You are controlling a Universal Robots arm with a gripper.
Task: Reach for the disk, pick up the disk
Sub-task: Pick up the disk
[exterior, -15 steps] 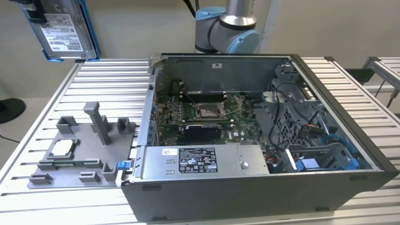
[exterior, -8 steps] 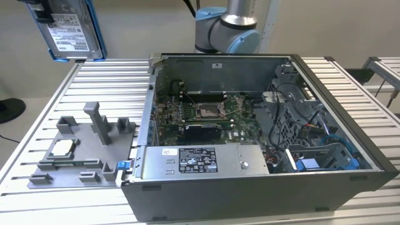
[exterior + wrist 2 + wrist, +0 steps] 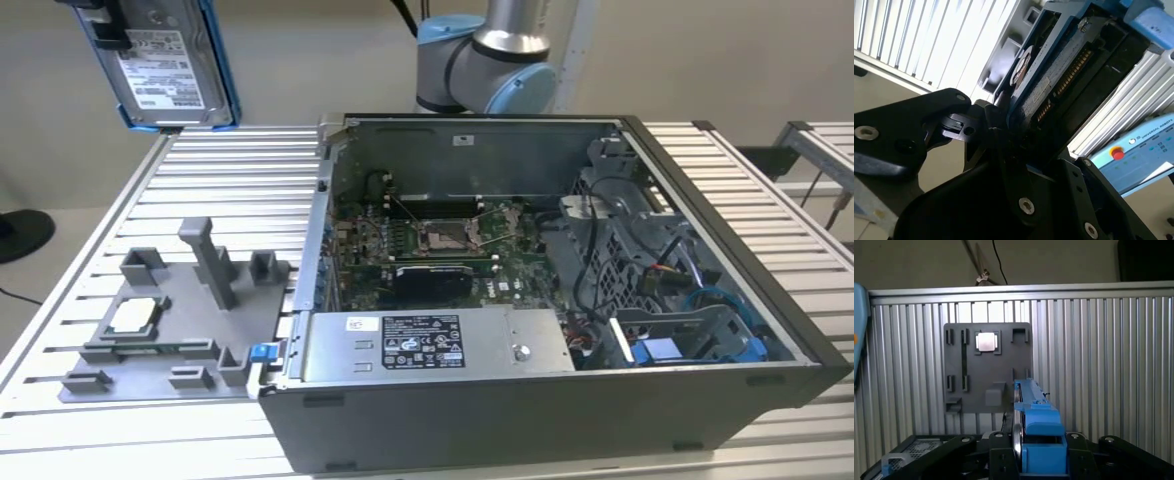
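1 disk [image 3: 167, 65] hangs high above the surface [image 3: 227, 170], beside the open computer case [image 3: 534, 420], on the exterior view's left. Its long axis is upright, label toward that camera. 1 hand [image 3: 1038, 455] is clamped on it.

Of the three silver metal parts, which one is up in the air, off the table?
The disk, framed in blue, hangs above the table. The small chip lies on the grey fixture; the silver box sits inside the computer case.

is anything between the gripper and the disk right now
Nothing visible does: the gripper is shut on the disk, seen in both wrist views. In the exterior view the disk hangs high at the exterior view's left, apart from the open computer case.
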